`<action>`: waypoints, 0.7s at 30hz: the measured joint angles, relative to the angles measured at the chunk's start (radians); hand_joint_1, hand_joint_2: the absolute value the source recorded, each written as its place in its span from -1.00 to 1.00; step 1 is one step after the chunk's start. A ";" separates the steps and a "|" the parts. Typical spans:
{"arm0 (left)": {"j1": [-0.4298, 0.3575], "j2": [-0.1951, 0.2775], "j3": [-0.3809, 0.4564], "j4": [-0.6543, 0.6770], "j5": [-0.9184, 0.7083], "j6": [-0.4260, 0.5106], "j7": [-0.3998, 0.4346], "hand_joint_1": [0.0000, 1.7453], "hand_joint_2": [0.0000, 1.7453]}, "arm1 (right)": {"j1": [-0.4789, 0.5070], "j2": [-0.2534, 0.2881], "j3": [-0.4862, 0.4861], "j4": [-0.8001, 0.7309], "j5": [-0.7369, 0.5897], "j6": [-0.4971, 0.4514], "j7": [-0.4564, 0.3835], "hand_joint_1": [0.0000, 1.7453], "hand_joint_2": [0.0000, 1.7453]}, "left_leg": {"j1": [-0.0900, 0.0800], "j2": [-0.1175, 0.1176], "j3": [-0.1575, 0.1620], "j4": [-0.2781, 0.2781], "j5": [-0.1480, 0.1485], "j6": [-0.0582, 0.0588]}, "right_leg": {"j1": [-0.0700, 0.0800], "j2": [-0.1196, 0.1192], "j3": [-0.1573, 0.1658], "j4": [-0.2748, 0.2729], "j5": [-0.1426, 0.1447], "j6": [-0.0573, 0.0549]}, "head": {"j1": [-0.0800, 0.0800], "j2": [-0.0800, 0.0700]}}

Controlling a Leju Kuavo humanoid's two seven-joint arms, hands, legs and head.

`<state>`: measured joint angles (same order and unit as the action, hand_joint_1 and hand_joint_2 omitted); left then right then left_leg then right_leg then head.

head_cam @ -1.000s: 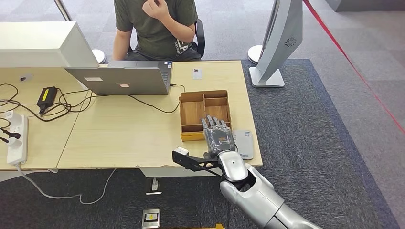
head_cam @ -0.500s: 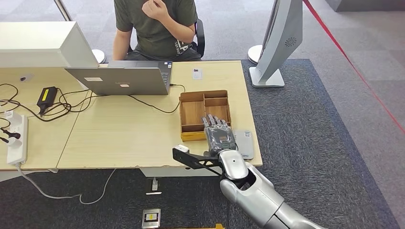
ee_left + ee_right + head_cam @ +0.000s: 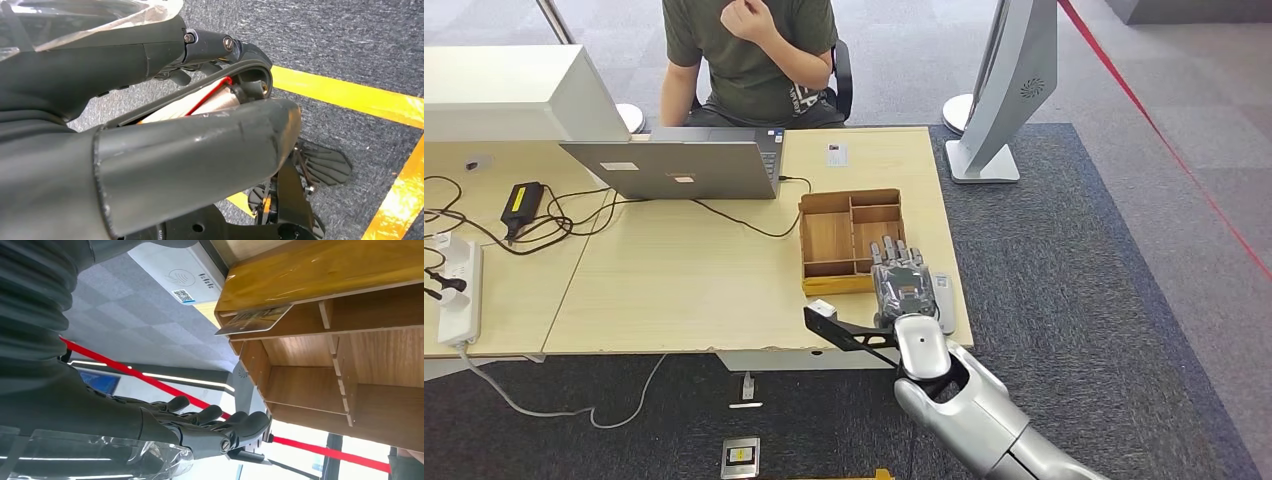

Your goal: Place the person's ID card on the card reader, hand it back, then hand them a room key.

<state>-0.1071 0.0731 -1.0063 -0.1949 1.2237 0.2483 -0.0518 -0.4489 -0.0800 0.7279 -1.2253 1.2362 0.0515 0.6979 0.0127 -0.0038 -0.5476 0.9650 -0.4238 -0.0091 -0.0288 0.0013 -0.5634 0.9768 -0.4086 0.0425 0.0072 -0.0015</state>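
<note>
My right hand (image 3: 902, 285) hovers flat over the table's near right corner, fingers stretched and apart, holding nothing. It covers most of the white card reader (image 3: 942, 300), which lies beside the wooden compartment tray (image 3: 826, 238). In the right wrist view the card reader (image 3: 175, 275) sits next to the tray (image 3: 320, 270), and a room key card (image 3: 255, 320) leans in a tray compartment, apart from my fingers (image 3: 210, 415). A small ID card (image 3: 836, 154) lies on the table's far edge before the seated person (image 3: 749, 50). My left hand (image 3: 200, 115) hangs over the floor with nothing in it.
A grey laptop (image 3: 679, 165) stands at the back of the table, with cables, a charger (image 3: 522, 203) and a power strip (image 3: 459, 285) to the left. A silver stand (image 3: 1004, 90) rises right of the table. Bare tabletop (image 3: 684, 280) stretches left of the tray.
My right hand has slid to the right and a little nearer the table's edge, from beside the tray's front to over the card reader.
</note>
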 joint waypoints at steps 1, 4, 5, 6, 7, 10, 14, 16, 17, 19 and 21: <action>0.000 0.000 0.000 0.000 -0.002 -0.001 -0.001 -1.00 -1.00 | 0.002 -0.001 -0.002 -0.003 0.002 0.002 0.000 -1.00 1.00 | 0.000 0.000 0.000 0.000 0.000 0.000 | 0.000 0.000 0.000 0.000 0.000 0.000 | 0.000 0.000; 0.000 0.001 0.000 0.000 -0.007 -0.006 -0.004 -1.00 -1.00 | 0.004 -0.005 -0.008 -0.009 0.002 0.004 0.001 -1.00 1.00 | 0.000 0.000 0.000 0.000 0.000 0.000 | 0.000 0.000 0.000 0.000 0.000 0.000 | 0.000 0.000; 0.000 0.001 0.000 0.000 -0.010 -0.009 -0.006 -1.00 -1.00 | 0.004 -0.006 -0.010 -0.010 0.003 0.004 0.001 -1.00 1.00 | 0.000 0.000 0.000 0.000 0.000 0.000 | 0.000 0.000 0.000 0.000 0.000 0.000 | 0.000 0.000; 0.000 0.002 0.000 0.000 -0.013 -0.012 -0.008 -1.00 -1.00 | 0.005 -0.007 -0.012 -0.011 0.003 0.004 0.001 -1.00 1.00 | 0.000 0.000 0.000 0.000 0.000 0.000 | 0.000 0.000 0.000 0.000 0.000 0.000 | 0.000 0.000; 0.000 0.003 0.000 0.000 -0.017 -0.015 -0.009 -1.00 -1.00 | 0.005 -0.008 -0.014 -0.011 0.003 0.004 0.001 -1.00 1.00 | 0.000 0.000 0.000 0.000 0.000 0.000 | 0.000 0.000 0.000 0.000 0.000 0.000 | 0.000 0.000; 0.000 0.005 0.000 0.000 -0.023 -0.021 -0.011 -1.00 -1.00 | 0.009 -0.010 -0.018 -0.011 0.002 0.004 0.001 -1.00 1.00 | 0.000 0.000 0.000 0.000 0.000 0.000 | 0.000 0.000 0.000 0.000 0.000 0.000 | 0.000 0.000; 0.000 0.007 0.000 0.000 -0.025 -0.022 -0.006 -1.00 -1.00 | 0.014 -0.012 -0.018 -0.011 0.001 0.004 0.001 -1.00 1.00 | 0.000 0.000 0.000 0.000 0.000 0.000 | 0.000 0.000 0.000 0.000 0.000 0.000 | 0.000 0.000; 0.000 0.007 0.000 0.000 -0.021 -0.020 -0.004 -1.00 -1.00 | 0.015 -0.010 -0.018 -0.011 0.001 0.004 0.000 -1.00 1.00 | 0.000 0.000 0.000 0.000 0.000 0.000 | 0.000 0.000 0.000 0.000 0.000 0.000 | 0.000 0.000; 0.000 0.007 0.000 0.000 -0.018 -0.019 -0.004 -1.00 -1.00 | 0.014 -0.008 -0.017 -0.010 0.001 0.004 0.000 -1.00 1.00 | 0.000 0.000 0.000 0.000 0.000 0.000 | 0.000 0.000 0.000 0.000 0.000 0.000 | 0.000 0.000; 0.000 0.007 0.000 0.000 -0.012 -0.016 -0.004 -1.00 -1.00 | 0.013 -0.003 -0.016 -0.009 0.001 0.004 -0.001 -1.00 1.00 | 0.000 0.000 0.000 0.000 0.000 0.000 | 0.000 0.000 0.000 0.000 0.000 0.000 | 0.000 0.000; 0.000 0.007 0.000 0.000 -0.007 -0.013 -0.003 -1.00 -1.00 | 0.010 0.004 -0.014 -0.005 0.001 0.003 -0.005 -1.00 1.00 | 0.000 0.000 0.000 0.000 0.000 0.000 | 0.000 0.000 0.000 0.000 0.000 0.000 | 0.000 0.000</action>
<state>-0.1075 0.0801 -1.0064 -0.1949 1.2167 0.2354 -0.0548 -0.4386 -0.0758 0.7140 -1.2299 1.2372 0.0548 0.6925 0.0128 -0.0039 -0.5479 0.9649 -0.4238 -0.0091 -0.0287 0.0013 -0.5633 0.9770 -0.4087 0.0425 0.0072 -0.0015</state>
